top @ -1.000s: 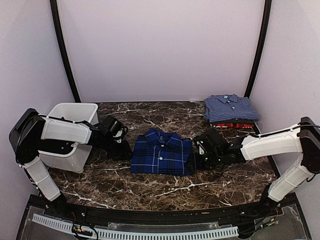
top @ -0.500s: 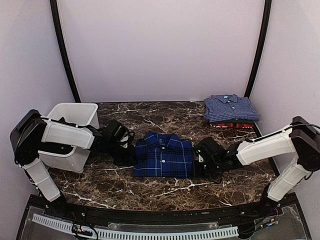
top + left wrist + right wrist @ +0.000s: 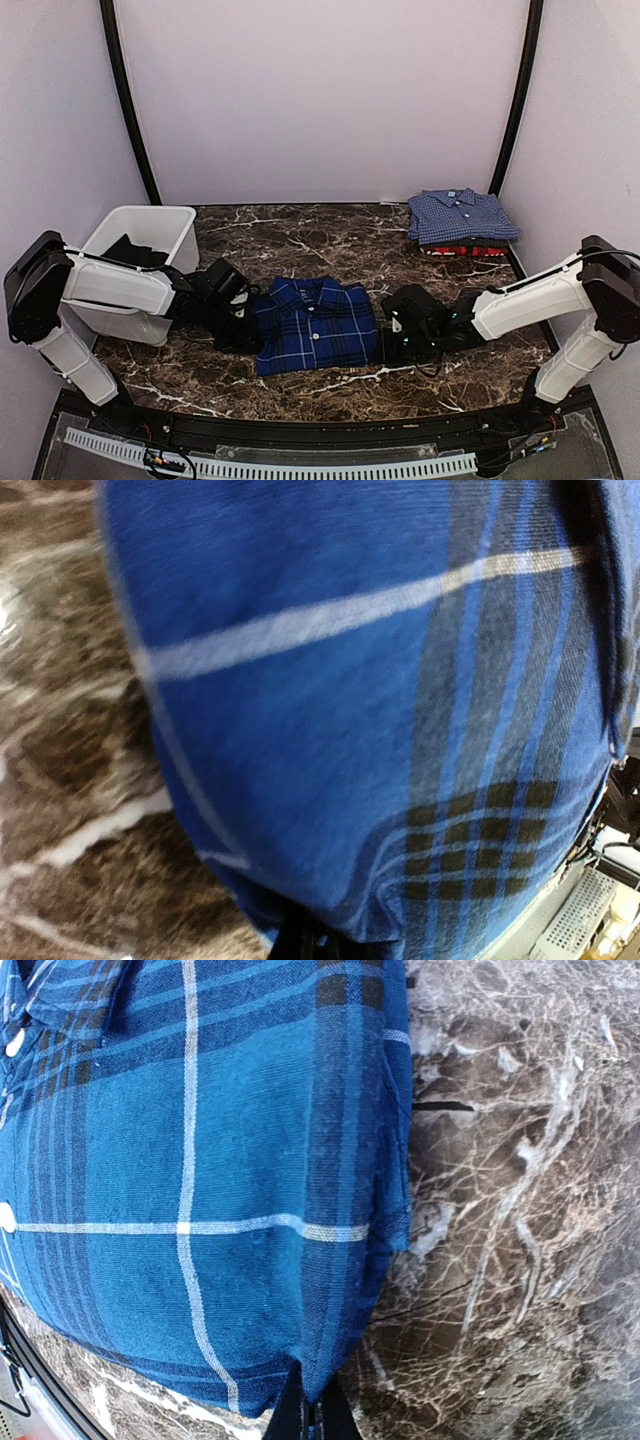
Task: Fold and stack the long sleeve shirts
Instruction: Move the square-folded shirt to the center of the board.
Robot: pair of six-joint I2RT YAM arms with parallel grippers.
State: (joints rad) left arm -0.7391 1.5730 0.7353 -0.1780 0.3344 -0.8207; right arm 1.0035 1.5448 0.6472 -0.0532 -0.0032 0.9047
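On table, folded shirt lies centre-front, left gripper at its left edge, right gripper at its right edge. Back right: shirt stack; far left: bin.

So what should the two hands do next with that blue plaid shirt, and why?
Probably let go of it, leaving it on the table. The left hand and right hand each pinch a side edge of the folded blue plaid shirt, and it already lies flat, though still apart from the shirt stack at the far right, where it likely belongs.
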